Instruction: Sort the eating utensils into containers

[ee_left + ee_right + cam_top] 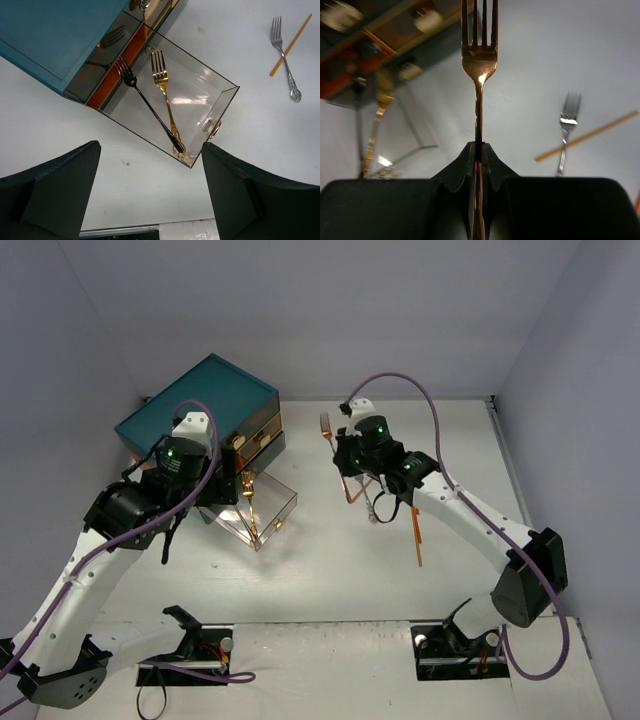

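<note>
My right gripper (478, 147) is shut on the handle of a coppery fork (479, 55), tines pointing away, held above the table right of the teal chest (200, 405). From above, that fork (326, 427) sticks out beyond the right gripper (343, 455). The chest's clear drawer (220, 107) is pulled out and holds a black fork (145, 102) and a gold fork (165, 95). My left gripper (150, 195) hangs open just in front of that drawer, with nothing between its fingers. A silver fork (285, 60) lies across an orange chopstick (290, 45) on the table.
Another orange chopstick (417, 535) lies under the right arm. More drawers with gold handles (255, 435) are stacked in the chest's front. Grey walls close in the table on the left, back and right. The arm bases (185, 655) sit at the near edge.
</note>
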You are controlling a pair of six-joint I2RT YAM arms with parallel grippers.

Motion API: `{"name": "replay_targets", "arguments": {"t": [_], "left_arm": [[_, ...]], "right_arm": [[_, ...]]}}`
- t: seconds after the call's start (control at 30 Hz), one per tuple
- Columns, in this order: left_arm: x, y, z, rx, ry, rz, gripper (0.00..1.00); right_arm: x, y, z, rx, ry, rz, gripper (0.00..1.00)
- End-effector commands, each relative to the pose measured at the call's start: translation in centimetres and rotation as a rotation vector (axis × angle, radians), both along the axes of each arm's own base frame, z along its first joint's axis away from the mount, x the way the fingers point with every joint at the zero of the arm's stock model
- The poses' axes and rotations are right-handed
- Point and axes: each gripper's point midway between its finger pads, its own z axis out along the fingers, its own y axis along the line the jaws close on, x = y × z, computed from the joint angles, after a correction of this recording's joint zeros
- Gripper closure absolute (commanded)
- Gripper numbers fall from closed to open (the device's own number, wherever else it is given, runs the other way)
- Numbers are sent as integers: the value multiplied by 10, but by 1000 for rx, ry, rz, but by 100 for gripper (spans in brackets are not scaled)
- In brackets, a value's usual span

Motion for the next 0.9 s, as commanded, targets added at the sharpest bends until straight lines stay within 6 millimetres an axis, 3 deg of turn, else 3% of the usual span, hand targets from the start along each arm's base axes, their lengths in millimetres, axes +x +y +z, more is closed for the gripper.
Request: {"name": "replay_targets", "arguments": {"t": [0.0,0.1,0.23,0.33,0.4,0.5,0.6,0.7,0.8,0.87], "left_arm": [[5,8,26,-21,-89,34,20],[4,12,28,-17,-99,47,20],[3,14,29,-17,-106,51,20],[1,17,31,-16,-114,58,20],[0,18,32,-16,-118,60,20],[0,19,32,-16,-119,58,20],[-1,19,30,-16,-116,58,20],[-1,19,28,-13,-110,56,21],[-1,18,25,-11,-101,50,20],[-2,17,25,-13,-100,43,20]], "right_arm": [[-14,65,81,225,-77,68,100],[-29,116,108,349,-96,119,100],[-45,172,118,434,-106,143,100],[-52,204,101,417,-98,137,100],[-54,217,75,387,-70,133,98],[-59,223,46,336,-44,130,94],[-53,215,37,288,-73,100,86],[-50,204,42,253,-117,93,70],[-49,187,63,233,-180,82,54],[-46,164,75,189,-231,61,52]]}}
